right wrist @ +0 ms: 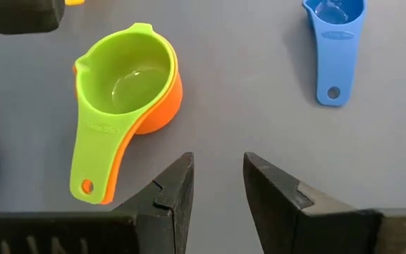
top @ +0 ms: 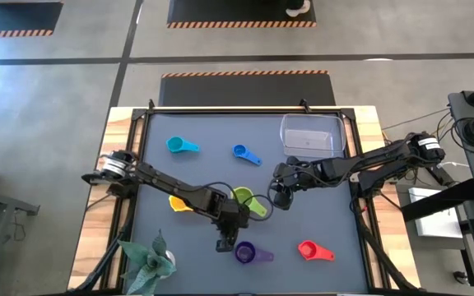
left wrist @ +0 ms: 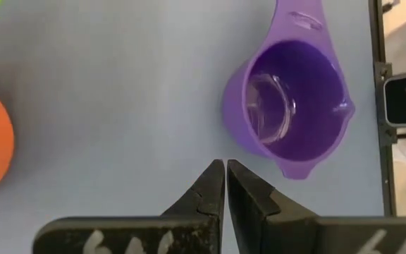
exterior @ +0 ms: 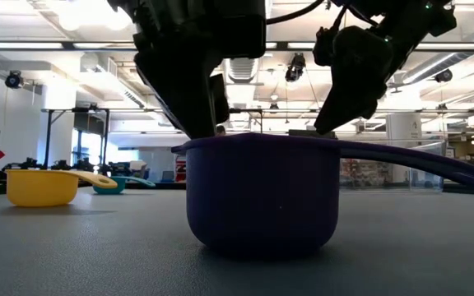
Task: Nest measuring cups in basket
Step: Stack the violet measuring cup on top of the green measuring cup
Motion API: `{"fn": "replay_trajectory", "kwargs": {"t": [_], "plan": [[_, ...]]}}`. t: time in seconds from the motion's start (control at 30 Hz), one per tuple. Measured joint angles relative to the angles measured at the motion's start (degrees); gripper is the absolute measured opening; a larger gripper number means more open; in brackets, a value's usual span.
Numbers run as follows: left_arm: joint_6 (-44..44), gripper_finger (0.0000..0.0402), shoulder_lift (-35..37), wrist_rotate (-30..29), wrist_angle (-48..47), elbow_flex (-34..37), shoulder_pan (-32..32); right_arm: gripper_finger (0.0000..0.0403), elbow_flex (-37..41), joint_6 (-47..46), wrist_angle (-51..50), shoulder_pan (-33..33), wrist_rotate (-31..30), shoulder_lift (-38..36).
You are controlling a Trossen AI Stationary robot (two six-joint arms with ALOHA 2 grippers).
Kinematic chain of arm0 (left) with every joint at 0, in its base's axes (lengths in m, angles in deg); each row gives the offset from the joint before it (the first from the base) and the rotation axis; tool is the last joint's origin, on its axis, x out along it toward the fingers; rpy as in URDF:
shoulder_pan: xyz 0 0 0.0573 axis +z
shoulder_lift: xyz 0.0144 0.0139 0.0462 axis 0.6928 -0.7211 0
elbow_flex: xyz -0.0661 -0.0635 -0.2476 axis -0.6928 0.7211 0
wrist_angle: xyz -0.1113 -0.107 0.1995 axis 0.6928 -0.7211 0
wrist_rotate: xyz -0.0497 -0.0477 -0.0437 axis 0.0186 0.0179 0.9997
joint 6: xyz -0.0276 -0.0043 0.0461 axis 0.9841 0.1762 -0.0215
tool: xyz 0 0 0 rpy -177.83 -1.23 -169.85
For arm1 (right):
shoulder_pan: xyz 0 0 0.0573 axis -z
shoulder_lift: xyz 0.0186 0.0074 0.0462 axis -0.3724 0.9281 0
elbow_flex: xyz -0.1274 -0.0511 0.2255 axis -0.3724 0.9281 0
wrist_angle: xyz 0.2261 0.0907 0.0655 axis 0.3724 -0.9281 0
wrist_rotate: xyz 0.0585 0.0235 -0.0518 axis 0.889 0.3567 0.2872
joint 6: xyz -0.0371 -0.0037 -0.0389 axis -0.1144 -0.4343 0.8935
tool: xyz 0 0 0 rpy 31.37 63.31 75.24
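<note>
Matte grey table [top: 319, 205]; glossy round purple cup [left wrist: 287, 106].

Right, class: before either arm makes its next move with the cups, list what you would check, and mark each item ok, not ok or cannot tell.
1. Left gripper free: ok, shut, holding nothing, beside the purple cup.
2. Right gripper ready: ok, open, empty, near the green cup.
3. Green cup seated in the orange cup: ok.
4. Basket clear to receive: ok, looks empty.
5. Any cups in the basket: not ok, none.
6. Arms clear of each other: cannot tell.
</note>
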Motion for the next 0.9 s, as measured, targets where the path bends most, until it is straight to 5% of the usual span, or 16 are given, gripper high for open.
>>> {"fn": "replay_trajectory", "kwargs": {"t": [0.2, 0.63, 0.9], "plan": [[0.52, 0.0014, -0.17, 0.5, 2.96, 0.02, 0.0, 0.0114, 0.04, -0.2, -0.02, 0.0, -0.01, 0.0], [1.39, 0.0204, -0.45, 1.59, 4.28, 0.02, -0.02, 0.0114, 0.31, -0.26, -0.16, 0.0, -0.04, 0.0], [4.33, 0.0244, -3.26, 1.58, 5.93, 0.02, -0.55, 0.0114, 0.91, -0.41, -0.25, 0.0, -0.02, 0.0]]}}
